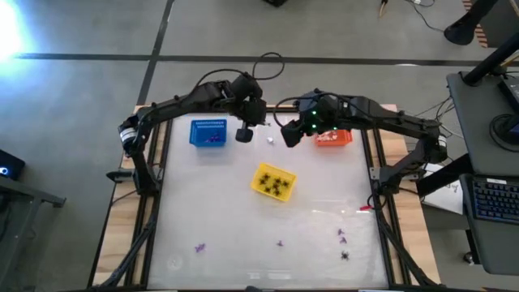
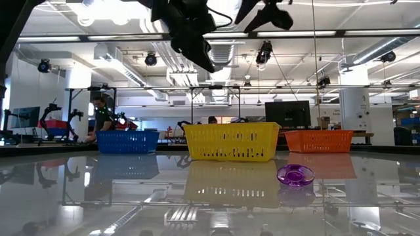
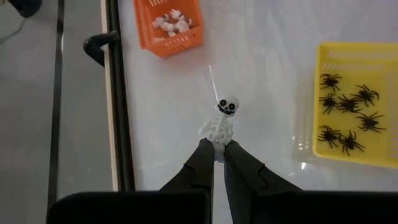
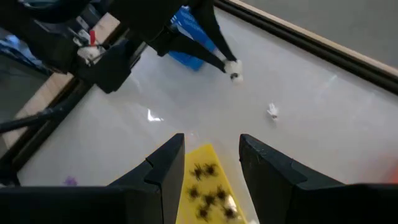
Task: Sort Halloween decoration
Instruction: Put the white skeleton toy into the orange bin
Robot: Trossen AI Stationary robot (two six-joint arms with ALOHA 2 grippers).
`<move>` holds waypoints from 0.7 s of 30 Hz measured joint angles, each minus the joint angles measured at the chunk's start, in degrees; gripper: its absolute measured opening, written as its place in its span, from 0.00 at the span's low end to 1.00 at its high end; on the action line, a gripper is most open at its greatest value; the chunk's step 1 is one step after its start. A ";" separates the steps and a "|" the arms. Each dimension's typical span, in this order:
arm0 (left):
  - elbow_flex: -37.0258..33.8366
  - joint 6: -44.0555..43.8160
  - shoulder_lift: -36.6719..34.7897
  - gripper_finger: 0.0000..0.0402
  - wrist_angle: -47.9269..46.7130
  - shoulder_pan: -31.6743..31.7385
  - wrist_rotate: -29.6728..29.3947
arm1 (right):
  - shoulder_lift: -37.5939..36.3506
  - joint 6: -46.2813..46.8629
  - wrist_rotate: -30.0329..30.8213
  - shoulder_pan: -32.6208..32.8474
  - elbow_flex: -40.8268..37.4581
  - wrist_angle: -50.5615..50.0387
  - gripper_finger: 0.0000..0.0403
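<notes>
Carrying white skeleton clamped in left gripper; next: hand over to right gripper; right gripper coming to take it, fingers apart.

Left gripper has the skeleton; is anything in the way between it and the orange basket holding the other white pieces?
Nothing on the table does. The left gripper holds the white skeleton; bare table lies before the orange basket. The open right gripper hangs between them in the high view.

white skeleton pinched upright — spiders in yellow basket.
</notes>
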 joint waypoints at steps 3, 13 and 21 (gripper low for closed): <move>0.00 0.60 0.00 0.00 1.19 0.00 -0.01 | 0.00 0.14 0.02 -0.91 -3.61 6.26 0.36; 0.00 0.86 0.00 0.00 1.98 0.17 0.00 | 0.00 2.50 -1.94 -7.03 -11.52 15.05 0.36; 0.00 -1.93 0.00 0.00 5.52 0.37 0.00 | 0.04 3.94 -9.23 -13.31 -15.32 21.52 0.36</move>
